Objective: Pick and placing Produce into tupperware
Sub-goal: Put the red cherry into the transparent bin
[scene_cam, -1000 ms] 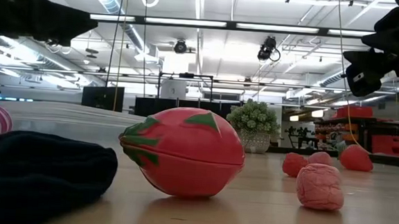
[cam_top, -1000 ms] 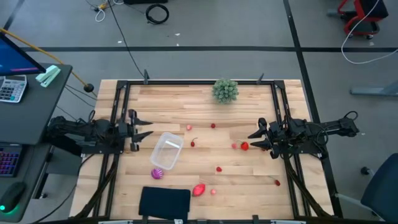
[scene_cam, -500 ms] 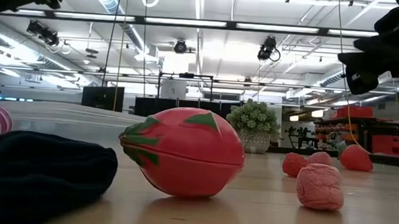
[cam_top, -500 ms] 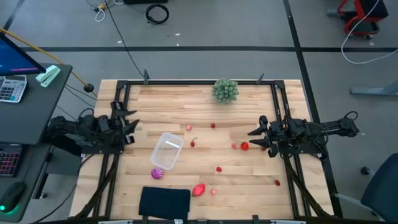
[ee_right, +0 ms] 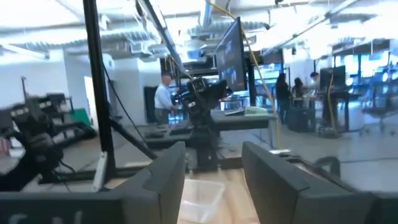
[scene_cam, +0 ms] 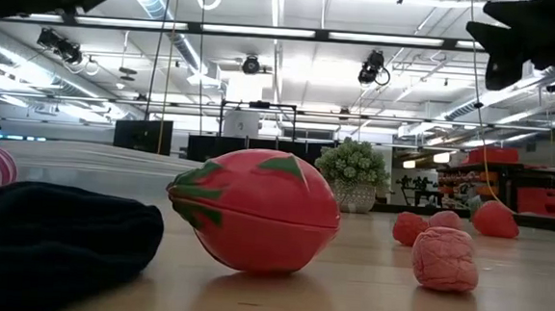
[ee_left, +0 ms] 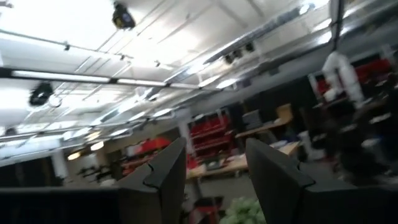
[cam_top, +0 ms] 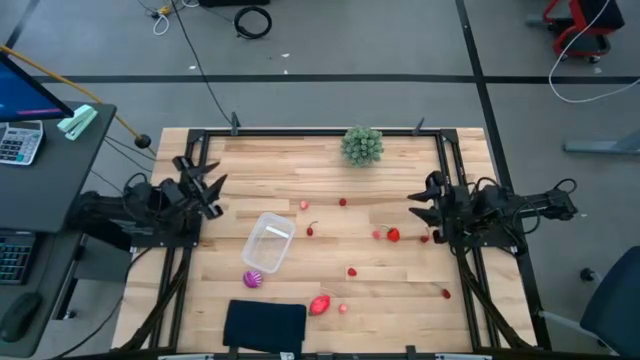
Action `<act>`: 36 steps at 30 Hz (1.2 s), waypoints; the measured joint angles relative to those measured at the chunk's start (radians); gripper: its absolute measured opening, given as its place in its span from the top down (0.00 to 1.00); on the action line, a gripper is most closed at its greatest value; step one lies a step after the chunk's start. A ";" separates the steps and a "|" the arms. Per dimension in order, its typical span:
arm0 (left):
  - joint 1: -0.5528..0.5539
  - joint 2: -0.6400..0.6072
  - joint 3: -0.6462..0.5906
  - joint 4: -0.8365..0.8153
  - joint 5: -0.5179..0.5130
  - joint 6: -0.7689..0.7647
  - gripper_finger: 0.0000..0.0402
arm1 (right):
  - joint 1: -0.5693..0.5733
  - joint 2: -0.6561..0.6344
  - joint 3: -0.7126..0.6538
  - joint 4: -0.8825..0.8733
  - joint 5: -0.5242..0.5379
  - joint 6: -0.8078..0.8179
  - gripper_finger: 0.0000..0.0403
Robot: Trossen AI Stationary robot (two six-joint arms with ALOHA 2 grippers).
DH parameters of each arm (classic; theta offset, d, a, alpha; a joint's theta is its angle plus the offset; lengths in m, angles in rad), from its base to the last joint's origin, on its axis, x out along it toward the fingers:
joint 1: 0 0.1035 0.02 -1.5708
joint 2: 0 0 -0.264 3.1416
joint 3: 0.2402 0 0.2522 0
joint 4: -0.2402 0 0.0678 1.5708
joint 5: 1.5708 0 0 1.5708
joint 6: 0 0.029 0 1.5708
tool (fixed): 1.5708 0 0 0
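**Status: both arms at the surface edges, produce loose around the tupperware**

On the wooden surface (cam_top: 400, 280), the tupperware (cam_top: 268, 243) serves as the reference landmark. It is a clear rectangular tub lying slightly askew, left of centre in the high view; nothing is visible inside it.

Produce positions relative to the tupperware:
- Purple-white ball (cam_top: 253, 279): just beside the tub's near short end.
- Bigger pink-red piece (cam_top: 320, 305): nearer the front edge and to the right, close to the black pad (cam_top: 264, 325). In the low view it fills the foreground (scene_cam: 255, 212), resting on the surface.
- Small red berries: one just beside the tub's right side (cam_top: 311, 231), one off its far corner (cam_top: 304, 205), one farther right (cam_top: 343, 202), and one to the near right (cam_top: 352, 271).
- Larger red berry (cam_top: 394, 235): well to the right of the tub, near the right arm.

Left end effector (cam_top: 208, 183): held above the left edge of the surface, beyond the tub's far left corner and apart from it. Fingers are spread, grasping nothing; the left wrist view shows both fingers (ee_left: 165, 180) parted with only the room between them.

Right end effector (cam_top: 422, 208): held at the right side of the surface, well apart from the tub, near the larger red berry but not touching it. Fingers (ee_right: 163, 174) are spread and empty in the right wrist view, where the tub appears between them (ee_right: 200, 198).

Green bushy plant (cam_top: 362, 145): stands at the far edge, well beyond the tub.
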 joint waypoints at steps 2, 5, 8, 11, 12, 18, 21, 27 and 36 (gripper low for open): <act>0.051 0.024 0.000 0.002 0.000 -0.009 0.57 | 0.000 0.001 -0.001 -0.001 0.003 -0.021 0.58; 0.135 0.075 0.000 -0.003 -0.001 -0.080 0.57 | 0.000 0.001 -0.001 0.001 0.026 -0.056 0.58; 0.217 0.145 0.001 -0.003 -0.001 -0.163 0.57 | 0.000 0.004 -0.001 0.010 0.098 -0.061 0.58; 0.284 0.227 0.001 -0.003 -0.001 -0.188 0.57 | 0.000 0.017 -0.001 0.003 0.217 0.018 0.58; 0.300 0.253 0.001 -0.003 -0.001 -0.210 0.58 | 0.000 0.025 -0.001 -0.003 0.262 0.063 0.58; 0.336 0.367 0.001 -0.006 0.000 -0.342 0.59 | 0.000 0.129 0.002 -0.091 0.408 0.213 0.58; 0.333 0.384 0.002 0.028 0.000 -0.438 0.59 | -0.012 0.204 0.063 -0.127 0.421 0.190 0.58; 0.333 0.383 0.003 0.250 0.000 -0.576 0.60 | -0.050 0.458 0.436 -0.633 0.344 0.375 0.58; 0.327 0.383 0.004 0.296 0.000 -0.734 0.64 | -0.050 0.887 0.770 -0.778 0.196 0.440 0.58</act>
